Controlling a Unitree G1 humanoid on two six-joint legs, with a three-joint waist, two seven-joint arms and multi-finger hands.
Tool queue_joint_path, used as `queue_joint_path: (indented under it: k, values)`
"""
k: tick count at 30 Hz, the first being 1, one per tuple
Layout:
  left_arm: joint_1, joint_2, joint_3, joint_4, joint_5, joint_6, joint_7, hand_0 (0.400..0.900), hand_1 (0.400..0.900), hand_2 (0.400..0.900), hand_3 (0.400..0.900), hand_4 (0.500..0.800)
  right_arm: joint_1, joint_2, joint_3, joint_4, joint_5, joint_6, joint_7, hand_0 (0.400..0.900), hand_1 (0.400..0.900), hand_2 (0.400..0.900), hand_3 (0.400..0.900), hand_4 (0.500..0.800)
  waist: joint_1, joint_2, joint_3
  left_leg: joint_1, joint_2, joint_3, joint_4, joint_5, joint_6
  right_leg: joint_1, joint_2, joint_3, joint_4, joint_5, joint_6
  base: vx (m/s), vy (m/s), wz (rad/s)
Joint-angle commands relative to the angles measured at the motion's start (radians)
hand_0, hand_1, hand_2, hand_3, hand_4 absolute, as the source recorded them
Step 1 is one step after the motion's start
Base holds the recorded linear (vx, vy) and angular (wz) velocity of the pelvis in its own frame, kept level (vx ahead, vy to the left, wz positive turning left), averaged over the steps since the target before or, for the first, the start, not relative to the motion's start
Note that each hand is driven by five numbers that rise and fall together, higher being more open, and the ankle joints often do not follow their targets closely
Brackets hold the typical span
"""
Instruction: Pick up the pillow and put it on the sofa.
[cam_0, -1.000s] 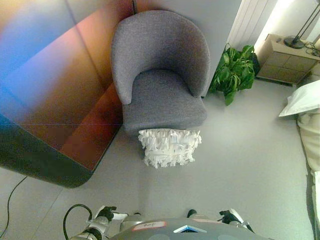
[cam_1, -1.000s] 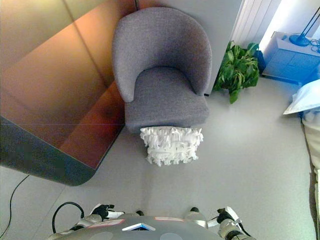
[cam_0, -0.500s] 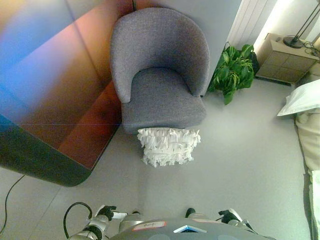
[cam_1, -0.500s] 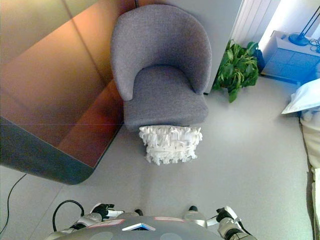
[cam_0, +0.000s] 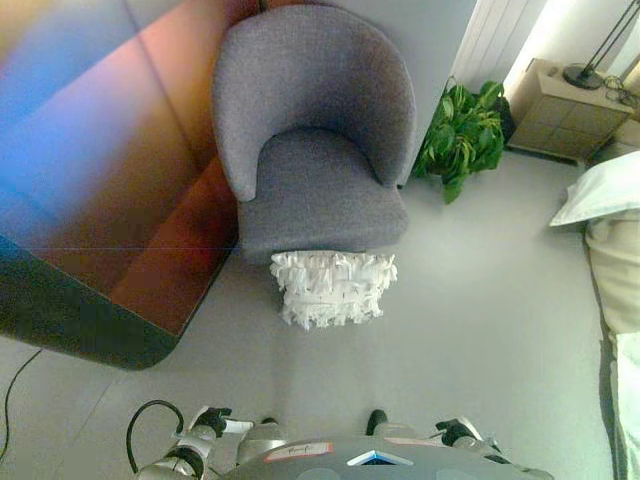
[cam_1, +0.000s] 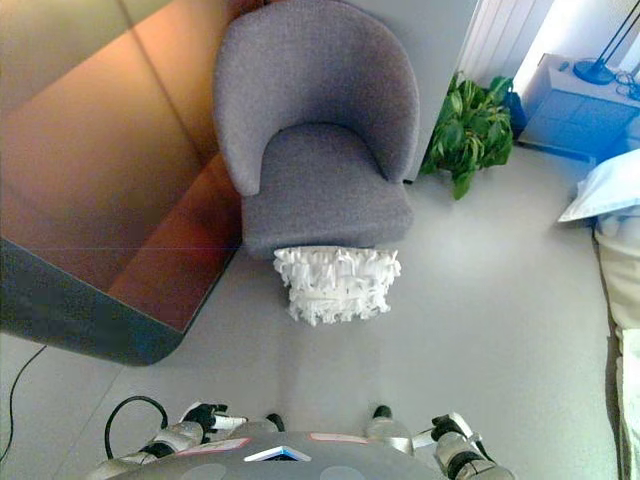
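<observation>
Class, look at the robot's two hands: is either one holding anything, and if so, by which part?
Nothing is held. The left hand and right hand sit low, apart from the white ruffled pillow, which lies on the floor against the grey fabric armchair.

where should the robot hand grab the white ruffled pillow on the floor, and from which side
Probably by the pillow's two short side edges, one robot hand on each, coming in from the near side. It lies on the floor against the front of the grey armchair, so the far edge is blocked while the near edge and both sides are free. Both hands, left and right, are low by the body.
</observation>
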Motion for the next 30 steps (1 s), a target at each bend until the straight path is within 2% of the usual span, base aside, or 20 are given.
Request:
queue_joint_path:
  k: [1, 2, 4, 6, 8, 10, 12, 14, 16, 19, 21, 24, 25, 27, 29, 30]
  values:
    - [0.015, -0.040, -0.016, 0.040, -0.063, -0.001, 0.013, 0.900, 0.900, 0.900, 0.900, 0.800, -0.061, -0.067, 0.039, 0.006, -0.015, 0.027, 0.018, 0.900, 0.900, 0.900, 0.900, 0.800, 0.004, 0.017, 0.039, -0.145, -0.009, -0.129, 0.300, 0.085, 0.001, -0.026, 0.033, 0.004, 0.071, 0.000, -0.071, 0.08, 0.009, -0.64]
    - [0.023, -0.049, -0.012, 0.036, -0.087, -0.009, 0.013, 0.900, 0.900, 0.900, 0.900, 0.800, -0.063, -0.077, 0.052, 0.004, -0.026, 0.037, 0.024, 0.900, 0.900, 0.900, 0.900, 0.800, 0.023, 0.027, 0.058, -0.210, -0.018, -0.158, 0.294, 0.126, -0.003, -0.018, 0.036, 0.021, 0.075, -0.008, -0.071, 0.15, 0.091, -0.62]
    - [0.041, -0.062, -0.006, 0.035, -0.105, -0.014, 0.010, 0.900, 0.900, 0.900, 0.900, 0.800, -0.065, -0.083, 0.055, 0.014, -0.031, 0.032, 0.018, 0.900, 0.900, 0.900, 0.900, 0.800, 0.045, 0.049, 0.079, -0.240, 0.005, -0.153, 0.205, 0.163, -0.013, 0.005, 0.043, 0.035, 0.078, -0.029, -0.062, 0.22, 0.135, -0.38]
    - [0.054, -0.068, 0.001, 0.039, -0.094, -0.007, 0.007, 0.900, 0.900, 0.900, 0.900, 0.800, -0.075, -0.086, 0.050, 0.015, -0.022, 0.024, 0.013, 0.900, 0.900, 0.900, 0.900, 0.800, 0.067, 0.075, 0.088, -0.255, 0.045, -0.150, 0.059, 0.247, -0.034, 0.041, 0.054, 0.038, 0.063, -0.048, -0.054, 0.29, 0.134, -0.19]
    - [0.067, -0.075, 0.008, 0.054, -0.089, -0.003, 0.010, 0.900, 0.900, 0.900, 0.900, 0.800, -0.081, -0.087, 0.054, 0.004, -0.010, 0.018, 0.010, 0.900, 0.900, 0.900, 0.900, 0.800, 0.095, 0.080, 0.095, -0.294, 0.084, -0.161, -0.070, 0.324, -0.056, 0.100, 0.055, 0.055, 0.042, -0.071, -0.052, 0.41, 0.132, -0.33]
    - [0.076, -0.075, 0.011, 0.060, -0.088, -0.003, 0.014, 0.900, 0.900, 0.900, 0.900, 0.800, -0.075, -0.090, 0.054, -0.010, -0.008, 0.012, 0.007, 0.900, 0.900, 0.900, 0.900, 0.800, 0.107, 0.071, 0.101, -0.318, 0.106, -0.147, -0.118, 0.345, -0.067, 0.144, 0.041, 0.066, 0.040, -0.096, -0.053, 0.41, 0.135, -0.26]
    - [0.083, -0.079, 0.024, 0.061, -0.093, -0.011, 0.012, 0.900, 0.900, 0.900, 0.900, 0.800, -0.066, -0.091, 0.052, -0.026, -0.025, 0.001, 0.000, 0.900, 0.900, 0.900, 0.900, 0.800, 0.112, 0.078, 0.097, -0.336, 0.121, -0.117, -0.106, 0.332, -0.068, 0.183, 0.023, 0.069, 0.062, -0.141, -0.050, 0.41, 0.198, -0.25]
    - [0.083, -0.083, 0.038, 0.058, -0.113, -0.012, 0.018, 0.900, 0.900, 0.900, 0.900, 0.800, -0.069, -0.084, 0.056, -0.018, -0.044, -0.009, -0.005, 0.900, 0.900, 0.900, 0.900, 0.800, 0.109, 0.087, 0.082, -0.315, 0.116, -0.092, -0.113, 0.260, -0.050, 0.198, -0.002, 0.068, 0.096, -0.170, -0.030, 0.39, 0.220, -0.26]
    - [0.080, -0.076, 0.047, 0.061, -0.121, -0.014, 0.017, 0.900, 0.900, 0.900, 0.900, 0.800, -0.066, -0.070, 0.050, -0.008, -0.065, -0.011, -0.008, 0.900, 0.900, 0.900, 0.900, 0.800, 0.113, 0.090, 0.070, -0.303, 0.107, -0.098, -0.098, 0.225, -0.036, 0.215, -0.027, 0.075, 0.129, -0.193, -0.007, 0.43, 0.207, -0.17]
    - [0.068, -0.046, 0.044, 0.045, -0.129, 0.002, 0.008, 0.900, 0.900, 0.900, 0.900, 0.800, -0.048, -0.057, 0.035, -0.003, -0.098, -0.024, -0.010, 0.900, 0.900, 0.900, 0.900, 0.800, 0.120, 0.089, 0.045, -0.341, 0.102, -0.092, 0.027, 0.181, -0.015, 0.250, -0.068, 0.075, 0.180, -0.226, 0.018, 0.45, 0.205, 0.13]
    - [0.048, -0.028, 0.030, 0.033, -0.115, 0.028, 0.002, 0.900, 0.900, 0.900, 0.900, 0.800, -0.050, -0.054, 0.026, -0.012, -0.079, -0.014, -0.019, 0.900, 0.900, 0.900, 0.900, 0.800, 0.130, 0.076, 0.031, -0.370, 0.067, -0.102, 0.100, 0.136, 0.020, 0.270, -0.108, 0.070, 0.209, -0.193, 0.027, 0.38, 0.176, 0.25]
    - [0.021, -0.009, 0.010, 0.023, -0.102, 0.047, -0.002, 0.900, 0.900, 0.900, 0.900, 0.800, -0.064, -0.050, 0.012, -0.026, -0.077, -0.019, -0.041, 0.900, 0.900, 0.900, 0.900, 0.800, 0.135, 0.053, 0.015, -0.348, 0.005, -0.085, 0.100, 0.079, 0.080, 0.238, -0.183, 0.077, 0.336, -0.045, 0.042, 0.32, 0.206, 0.21]
    - [0.013, -0.004, 0.003, 0.024, -0.100, 0.048, -0.003, 0.900, 0.900, 0.900, 0.900, 0.800, -0.066, -0.051, 0.008, -0.029, -0.072, -0.022, -0.044, 0.900, 0.900, 0.900, 0.900, 0.800, 0.134, 0.052, 0.012, -0.338, -0.009, -0.083, 0.090, 0.070, 0.093, 0.221, -0.191, 0.085, 0.371, -0.020, 0.045, 0.28, 0.212, 0.33]
    - [0.001, 0.014, -0.019, 0.011, -0.081, 0.066, -0.017, 0.900, 0.900, 0.900, 0.900, 0.800, -0.062, -0.054, 0.004, -0.041, -0.074, -0.034, -0.059, 0.900, 0.900, 0.900, 0.900, 0.800, 0.117, 0.058, 0.007, -0.286, -0.043, -0.083, 0.056, 0.047, 0.124, 0.128, -0.198, 0.114, 0.487, 0.039, 0.039, 0.29, 0.203, 0.37]
    - [-0.012, 0.022, -0.040, 0.003, -0.090, 0.079, -0.011, 0.900, 0.900, 0.900, 0.900, 0.800, -0.065, -0.059, 0.016, -0.046, -0.087, -0.039, -0.082, 0.900, 0.900, 0.900, 0.900, 0.800, 0.099, 0.069, 0.005, -0.254, -0.047, -0.079, 0.032, 0.035, 0.136, 0.050, -0.176, 0.129, 0.511, 0.023, 0.023, 0.25, 0.107, 0.26]
    - [-0.030, 0.033, -0.056, -0.009, -0.106, 0.091, -0.010, 0.900, 0.900, 0.900, 0.900, 0.800, -0.077, -0.064, 0.030, -0.047, -0.101, -0.036, -0.099, 0.900, 0.900, 0.900, 0.900, 0.800, 0.083, 0.073, 0.017, -0.230, -0.057, -0.074, 0.022, 0.029, 0.136, -0.015, -0.149, 0.121, 0.483, -0.018, 0.010, 0.16, -0.007, 0.17]
